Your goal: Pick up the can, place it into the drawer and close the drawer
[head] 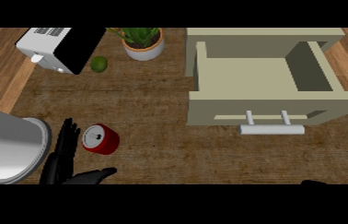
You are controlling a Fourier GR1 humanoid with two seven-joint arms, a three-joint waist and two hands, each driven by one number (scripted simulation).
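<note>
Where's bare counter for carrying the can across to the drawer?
Bare counter runs from the can right to the drawer handle and up toward the plant. The drawer's inside is empty. Crowded: left edge, left hand between can and silver pot.

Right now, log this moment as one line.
left hand open beside red metal can | can on brown counter, ungrasped | beige drawer open, empty | right hand barely in view
</note>
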